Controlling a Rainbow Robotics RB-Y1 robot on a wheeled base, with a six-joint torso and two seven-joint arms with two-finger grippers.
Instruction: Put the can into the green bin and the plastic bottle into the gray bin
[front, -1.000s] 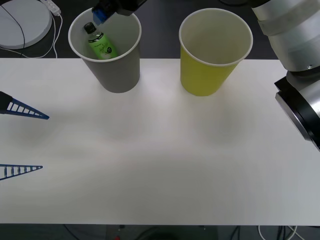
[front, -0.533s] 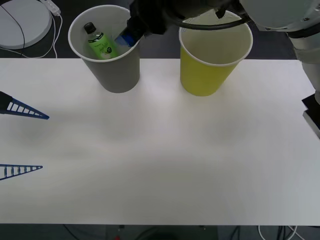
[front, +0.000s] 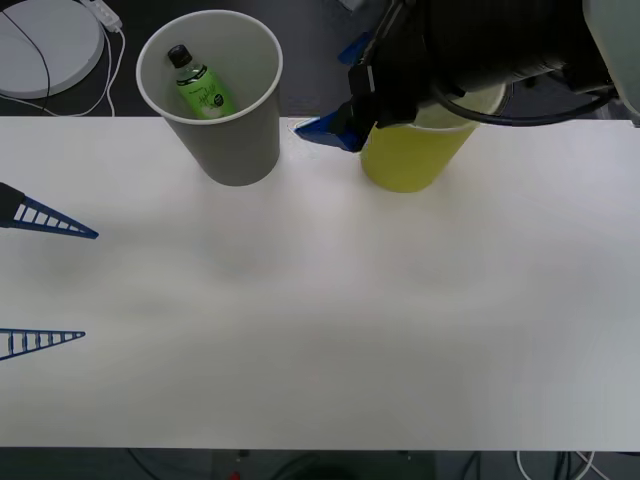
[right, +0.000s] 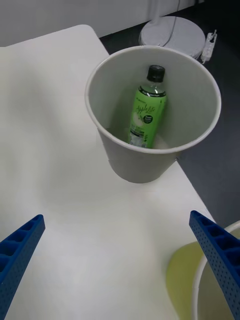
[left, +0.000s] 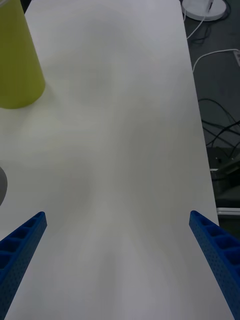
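Since the plastic bottle (front: 200, 85) lies inside the gray bin (front: 235, 150), I read:
Right gripper (front: 340, 95): spread wide, empty, beside that bin.
Left gripper (front: 45, 280): apart, empty, parked nearer me.

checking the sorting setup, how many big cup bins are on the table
2: the gray bin at the far left with the plastic bottle inside, and the green bin to its right, partly behind the right arm.

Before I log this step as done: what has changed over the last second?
The right gripper, open and empty, has drawn back from above the gray bin toward the robot's right, now near the green bin. The plastic bottle stays leaning inside the gray bin. Both bins and the open left gripper at the table's left edge have not moved.
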